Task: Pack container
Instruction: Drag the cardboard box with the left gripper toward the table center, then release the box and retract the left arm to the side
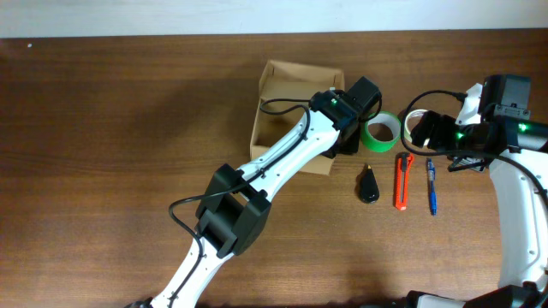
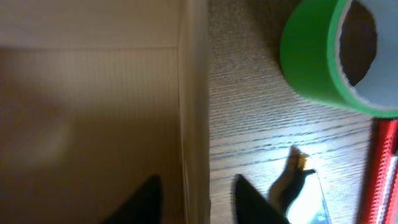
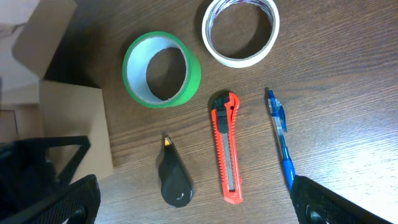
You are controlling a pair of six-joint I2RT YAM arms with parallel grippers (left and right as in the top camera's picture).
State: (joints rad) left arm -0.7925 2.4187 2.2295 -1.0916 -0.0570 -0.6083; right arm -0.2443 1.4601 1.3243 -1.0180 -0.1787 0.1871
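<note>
Toward the far middle of the brown wooden table (image 1: 128, 103) sits the small tan cardboard container (image 1: 287, 107), open at the top. The left arm reaches across it to its right-hand wall. From the left wrist view, the left gripper (image 2: 198, 186) straddles that wall: one black finger (image 2: 146, 199) is inside the box and the other is outside over the wood. The jaws stand apart, with a gap showing on each side of the cardboard. Just beside the container on its right lies a roll of bright green tape (image 1: 379, 131), flat on the table with its hole facing up. Next to that is a roll of whitish, translucent tape (image 3: 240, 31), which the overhead view shows partly covered by the right arm's wrist. Nearer the robot, three things lie in a row, close together but apart from one another. They are a small black teardrop-shaped tool (image 1: 368, 184) with a yellowish tip pointing toward the green roll, an orange plastic utility knife (image 1: 402, 181), and a slim blue pen (image 1: 431, 186). The right gripper (image 3: 194, 186) hangs above this group, its dark jaws spread wide and holding nothing, with the knife and pen visible between them in its wrist view.
</note>
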